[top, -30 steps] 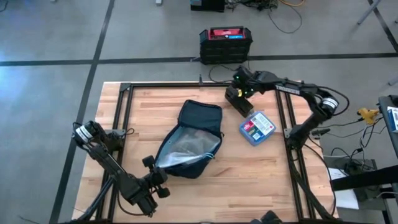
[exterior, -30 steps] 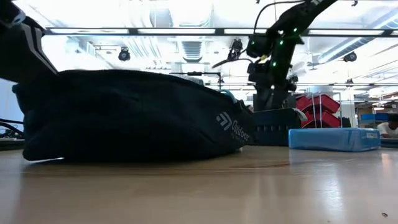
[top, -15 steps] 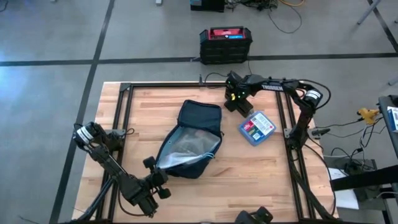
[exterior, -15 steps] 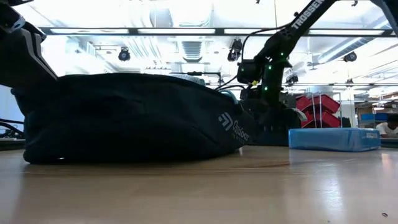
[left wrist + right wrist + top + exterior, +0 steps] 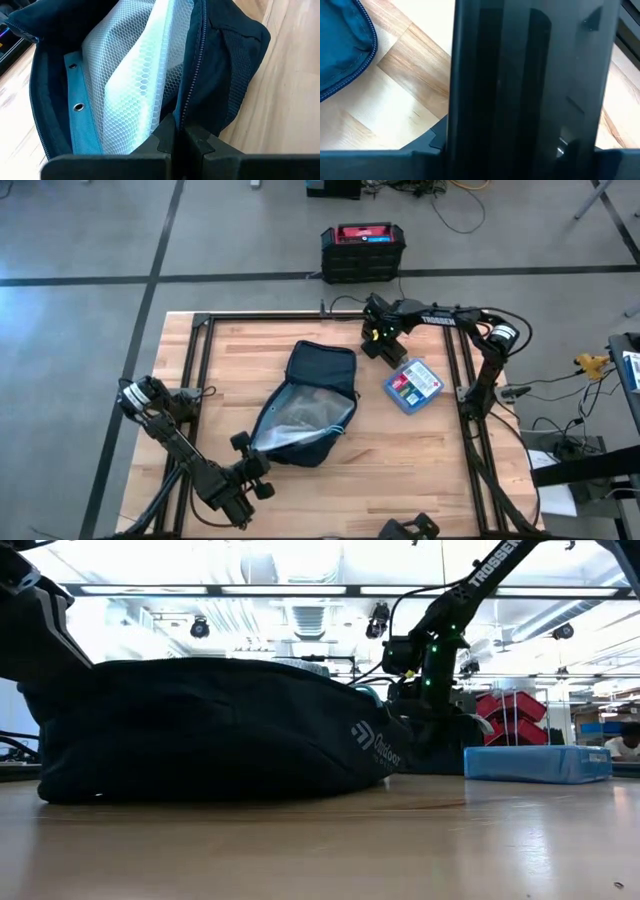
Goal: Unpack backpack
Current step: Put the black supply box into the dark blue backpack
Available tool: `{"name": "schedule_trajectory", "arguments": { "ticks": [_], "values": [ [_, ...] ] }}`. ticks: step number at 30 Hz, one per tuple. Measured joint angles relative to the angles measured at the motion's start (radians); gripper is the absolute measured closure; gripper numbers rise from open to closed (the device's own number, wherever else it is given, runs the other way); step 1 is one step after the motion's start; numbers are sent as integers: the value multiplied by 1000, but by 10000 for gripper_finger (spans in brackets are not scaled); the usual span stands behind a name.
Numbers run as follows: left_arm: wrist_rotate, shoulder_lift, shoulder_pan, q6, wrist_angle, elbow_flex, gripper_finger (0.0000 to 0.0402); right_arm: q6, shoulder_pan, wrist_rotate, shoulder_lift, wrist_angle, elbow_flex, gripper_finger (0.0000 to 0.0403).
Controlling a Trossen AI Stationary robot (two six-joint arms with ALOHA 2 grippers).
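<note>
Lying at mid-frame in the high view: the backpack (image 5: 305, 405), dark navy, slanted from upper right to lower left, its mouth gaping toward the lower left with pale grey lining showing. At that lower-left corner, the left gripper (image 5: 250, 462), fingers pressed together on the backpack's zippered rim; in the left wrist view the two dark fingertips (image 5: 172, 142) meeting tightly around the edge of the fabric beside the zipper, white mesh lining (image 5: 135, 75) filling the space just past them. In the low view, the backpack (image 5: 210, 730) a broad dark mound across the left and centre, white logo toward its right end.

In the upper right of the high view, the right gripper (image 5: 378, 340) low over the table, clasping a flat black object (image 5: 381, 346) that stands just beside the blue box (image 5: 413, 385); in the right wrist view that black object (image 5: 530, 85) filling most of the frame between the fingers, a corner of the backpack (image 5: 342, 45) at the upper left. Apart from the backpack by a strip of bare wood.

Open wooden table (image 5: 400, 460) along the lower right and the left side; black frame rails bordering the table's edges. Beyond the upper edge, on the floor, a black crate (image 5: 363, 252) with a red top.
</note>
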Motion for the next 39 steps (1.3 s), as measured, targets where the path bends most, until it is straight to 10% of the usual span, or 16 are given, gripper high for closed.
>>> {"name": "schedule_trajectory", "arguments": {
  "ticks": [13, 23, 39],
  "values": [
    [-6, 0, 0, 0, 8, 0, 402, 0, 1, -3, 8, -20, -2, 249],
    [-8, -1, 0, 3, 11, -4, 402, 5, 3, -12, -10, -124, 23, 97],
    [-16, 5, 0, 5, 17, -7, 402, 34, 20, -11, -39, -246, 86, 139]
  ]
}}
